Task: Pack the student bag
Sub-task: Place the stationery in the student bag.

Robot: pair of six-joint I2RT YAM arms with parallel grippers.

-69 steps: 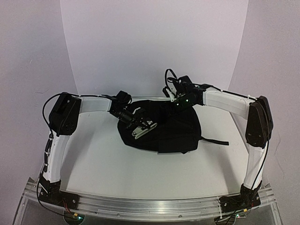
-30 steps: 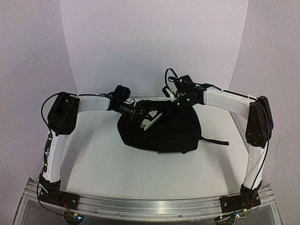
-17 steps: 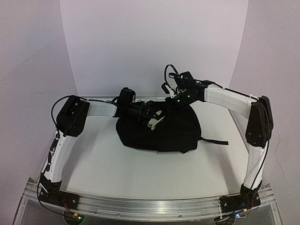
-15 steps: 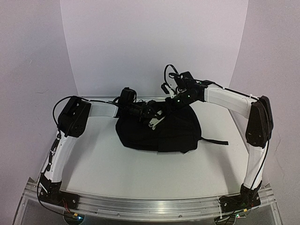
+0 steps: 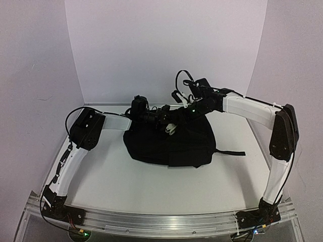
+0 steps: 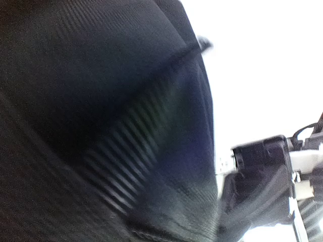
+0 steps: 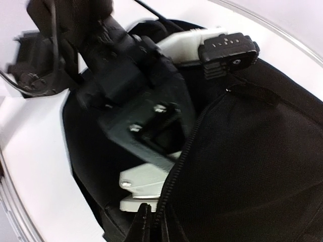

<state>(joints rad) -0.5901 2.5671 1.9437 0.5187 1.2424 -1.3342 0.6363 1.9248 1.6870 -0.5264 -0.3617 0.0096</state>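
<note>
The student bag (image 5: 171,143) is a soft black backpack lying flat mid-table. My right gripper (image 5: 187,110) is at its rear edge, shut on the zipper edge of the flap (image 7: 186,151) and holding it raised; its thin tips (image 7: 148,224) pinch the fabric. My left gripper (image 5: 170,127) reaches into the opening under that flap. Its white fingers (image 7: 139,194) lie stacked close together, partly hidden by the flap, so I cannot tell their state. In the left wrist view blurred black bag fabric (image 6: 101,101) fills most of the frame and hides the fingers.
A black strap (image 5: 232,152) trails from the bag to the right. The right arm's black wrist (image 6: 262,176) shows close beside the left camera. White walls enclose the back and sides of the table (image 5: 126,176).
My left arm has swung back and to the right, carrying its gripper from above the bag's left part into the opening under the flap. My right gripper has risen slightly with the flap.
</note>
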